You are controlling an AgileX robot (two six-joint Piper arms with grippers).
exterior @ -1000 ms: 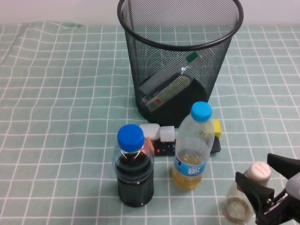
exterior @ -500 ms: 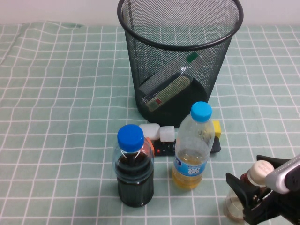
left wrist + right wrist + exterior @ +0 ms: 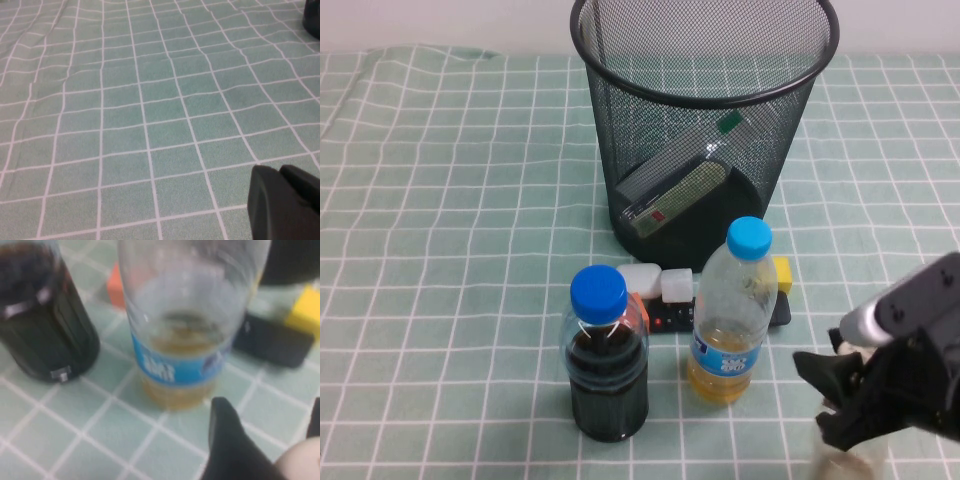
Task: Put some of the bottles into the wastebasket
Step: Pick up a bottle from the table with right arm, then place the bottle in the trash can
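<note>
Near the table's front right, your right gripper (image 3: 840,400) straddles the small bottle (image 3: 300,465), jaws half-closed; grip unclear.

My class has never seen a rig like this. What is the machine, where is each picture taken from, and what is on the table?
It is a robot with two arms. Each arm ends in an end effector.

The high view looks down from above. The other two views come from cameras on the wrists.

On the checked cloth stand a wastebasket, with flat packages lying inside, a dark bottle and a yellow bottle.

The right end effector is down around the small bottle. I cannot tell whether it grips it yet.

The left end effector is shut and empty, over bare cloth.
</note>
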